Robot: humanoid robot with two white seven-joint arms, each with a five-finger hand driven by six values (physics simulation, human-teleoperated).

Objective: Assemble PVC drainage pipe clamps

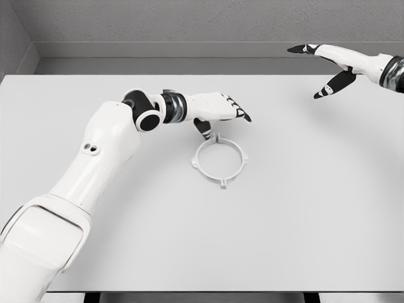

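Head view: the clamp ring (219,158) lies flat on the white table (315,208), just below and slightly right of the left hand (221,110), whose fingers are extended and hold nothing, thumb hanging toward the ring's top edge; contact cannot be told. The ring is round, with small tabs on its rim. The right hand (328,66) hovers well apart, up and to the right, fingers loosely spread, empty. The left hand is clearly nearer. Bare table surrounds the ring, edges far off

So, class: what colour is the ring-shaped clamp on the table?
White clamp, shown in the head view.
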